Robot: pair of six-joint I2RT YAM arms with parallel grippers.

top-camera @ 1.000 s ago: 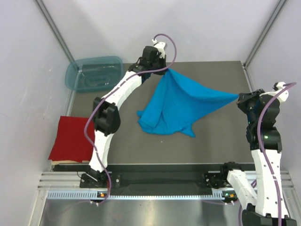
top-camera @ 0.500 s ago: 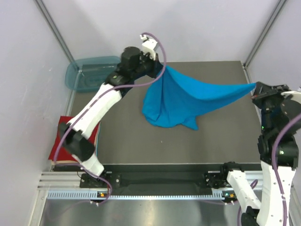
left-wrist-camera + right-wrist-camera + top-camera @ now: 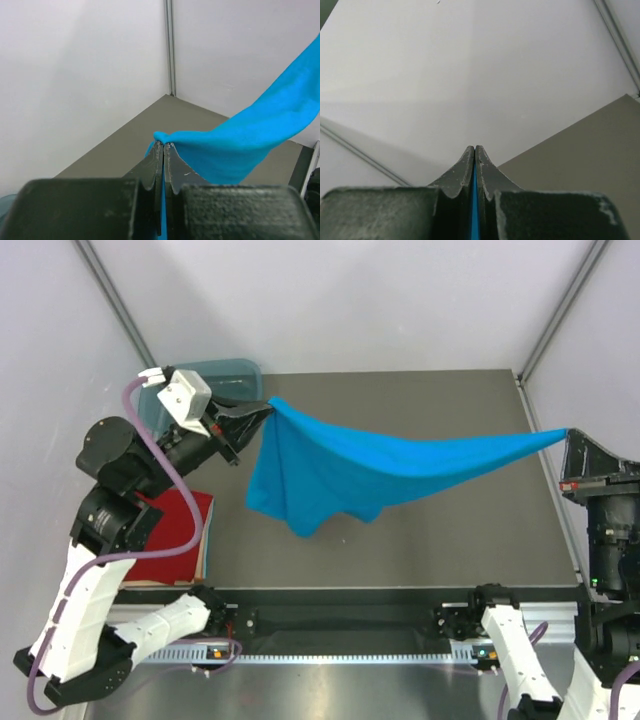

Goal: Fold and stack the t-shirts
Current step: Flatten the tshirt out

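The blue shirt (image 3: 340, 475) is held stretched across mid-frame, unfolded, with its ends pinched in the left gripper (image 3: 262, 412) and right gripper (image 3: 568, 435). The red shirt (image 3: 160, 540) is laid folded at left. Folding and stacking the blue one are judged not yet done.

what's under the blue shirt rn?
Grey table shows beside it. The blue shirt hangs stretched between left claw and right claw; whatever lies beneath its sagging middle is covered.

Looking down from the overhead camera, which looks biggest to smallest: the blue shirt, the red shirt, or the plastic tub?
1. the blue shirt, by far the largest.
2 and 3. the red shirt and the plastic tub look about alike. The left arm hides part of each, so I won't rank them.
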